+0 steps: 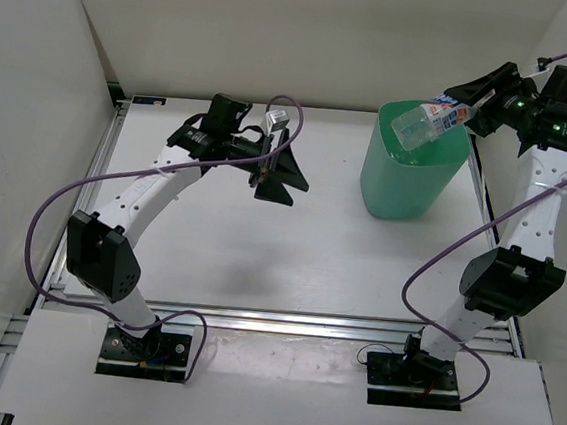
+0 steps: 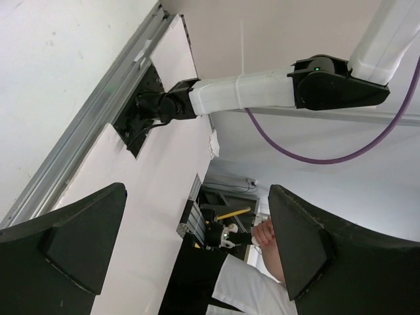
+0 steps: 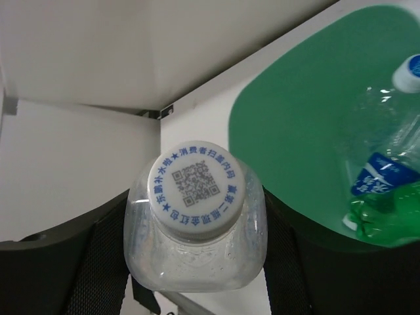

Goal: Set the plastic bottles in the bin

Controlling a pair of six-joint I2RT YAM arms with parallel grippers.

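Observation:
My right gripper is shut on a clear bottle with a white and blue label, and holds it tilted over the far rim of the mint-green bin. In the right wrist view the bottle's white cap faces the camera between my fingers, and the bin's inside lies beyond. In the bin lie a clear bottle with a blue label and a green bottle. My left gripper is open and empty, raised over the table's middle left; it also shows in the left wrist view.
White walls stand close on the left, the back and the right. A metal rail runs along the table's near edge. The left wrist view shows an arm base and a person beyond the table's edge.

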